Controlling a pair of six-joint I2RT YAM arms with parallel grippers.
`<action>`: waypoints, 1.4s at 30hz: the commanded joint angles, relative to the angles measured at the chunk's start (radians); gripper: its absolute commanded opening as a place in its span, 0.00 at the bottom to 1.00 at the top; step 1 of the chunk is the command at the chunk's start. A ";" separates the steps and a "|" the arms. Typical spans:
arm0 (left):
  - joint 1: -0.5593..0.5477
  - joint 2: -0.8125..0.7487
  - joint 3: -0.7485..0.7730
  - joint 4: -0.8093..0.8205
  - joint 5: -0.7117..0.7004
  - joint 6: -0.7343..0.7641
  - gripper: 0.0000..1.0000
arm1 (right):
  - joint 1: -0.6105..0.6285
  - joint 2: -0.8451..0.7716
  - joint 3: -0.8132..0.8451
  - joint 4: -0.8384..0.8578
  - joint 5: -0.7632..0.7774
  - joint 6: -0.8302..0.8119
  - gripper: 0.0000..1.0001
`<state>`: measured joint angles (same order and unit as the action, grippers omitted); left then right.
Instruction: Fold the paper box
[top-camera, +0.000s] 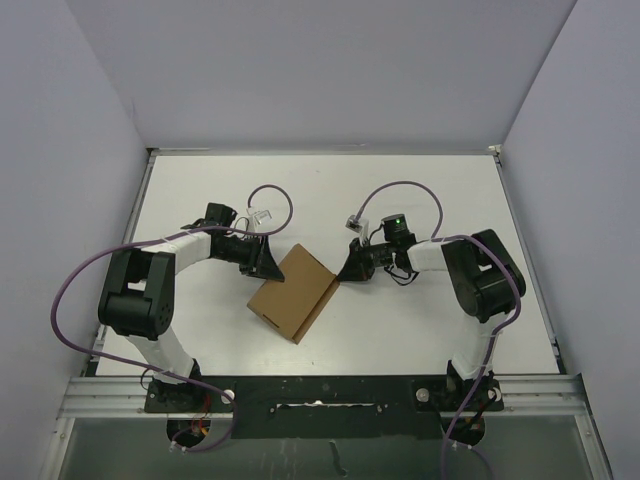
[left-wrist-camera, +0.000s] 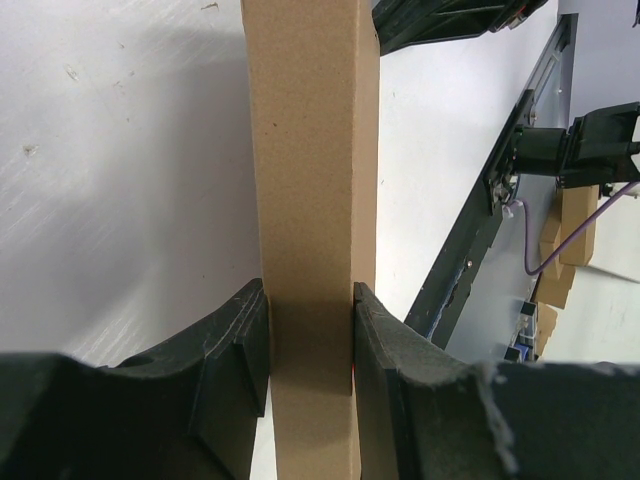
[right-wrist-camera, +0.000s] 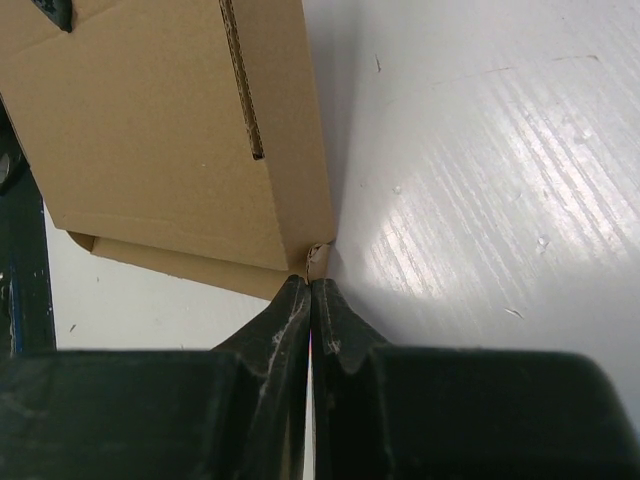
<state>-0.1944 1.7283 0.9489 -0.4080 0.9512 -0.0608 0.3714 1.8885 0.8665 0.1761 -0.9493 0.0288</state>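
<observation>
The paper box (top-camera: 293, 293) is a slim brown cardboard box lying flat at the table's middle, turned diagonally. My left gripper (top-camera: 272, 264) holds its far left end. In the left wrist view the box's narrow side (left-wrist-camera: 310, 150) stands between the two black fingers, and the left gripper (left-wrist-camera: 310, 340) is shut on it. My right gripper (top-camera: 345, 272) is at the box's right corner. In the right wrist view the right gripper (right-wrist-camera: 310, 283) is shut on a small cardboard tab, its tips touching the corner of the box (right-wrist-camera: 150, 130), whose top shows a slit.
A black rail (top-camera: 320, 395) runs along the near table edge between the arm bases. Purple cables (top-camera: 270, 195) loop over the table behind both wrists. Stacked brown cardboard pieces (left-wrist-camera: 570, 235) show off the table in the left wrist view. Grey walls enclose the white table (top-camera: 440, 190).
</observation>
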 joint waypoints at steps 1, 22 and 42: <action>0.000 0.023 0.016 0.023 -0.069 0.037 0.01 | 0.027 -0.050 -0.007 -0.010 0.017 -0.038 0.00; 0.008 0.022 0.014 0.029 -0.078 0.027 0.01 | 0.047 -0.065 -0.012 -0.032 0.037 -0.096 0.00; 0.027 0.034 0.012 0.035 -0.073 0.010 0.01 | 0.037 -0.032 0.009 -0.082 0.061 -0.094 0.00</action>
<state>-0.1810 1.7336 0.9489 -0.4084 0.9527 -0.0708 0.3943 1.8610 0.8658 0.1394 -0.8974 -0.0486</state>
